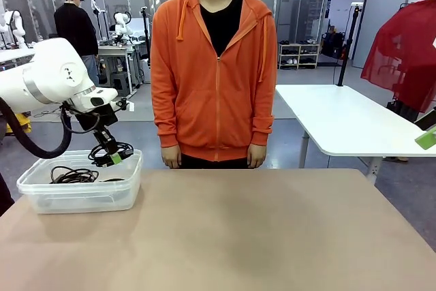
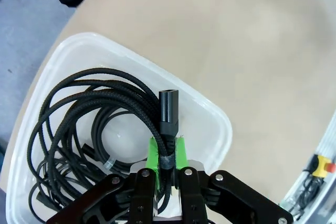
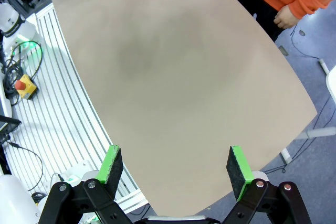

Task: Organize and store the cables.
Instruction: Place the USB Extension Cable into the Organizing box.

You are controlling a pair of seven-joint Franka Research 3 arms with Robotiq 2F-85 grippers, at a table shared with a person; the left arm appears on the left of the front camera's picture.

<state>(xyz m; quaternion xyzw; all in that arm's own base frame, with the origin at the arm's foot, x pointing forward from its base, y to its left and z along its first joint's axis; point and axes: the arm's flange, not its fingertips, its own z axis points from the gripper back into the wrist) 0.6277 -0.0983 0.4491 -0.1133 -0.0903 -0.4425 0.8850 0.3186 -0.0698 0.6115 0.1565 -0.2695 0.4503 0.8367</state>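
Left gripper is clamped on a black cable right above the clear plastic bin, with more cables coiled inside. Right gripper hangs wide open over bare table, person in an orange hoodie standing across.

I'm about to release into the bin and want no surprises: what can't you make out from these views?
- Number of cables in the bin: left wrist view, the coils overlap in one tangle.
- Bottom of the bin nearest the camera: left wrist view, covered by the left hand, which is shut on a cable.
- Bin contents: front view, blurred by the cloudy wall.
- Right hand, open: right wrist view, cut off by the bottom edge.
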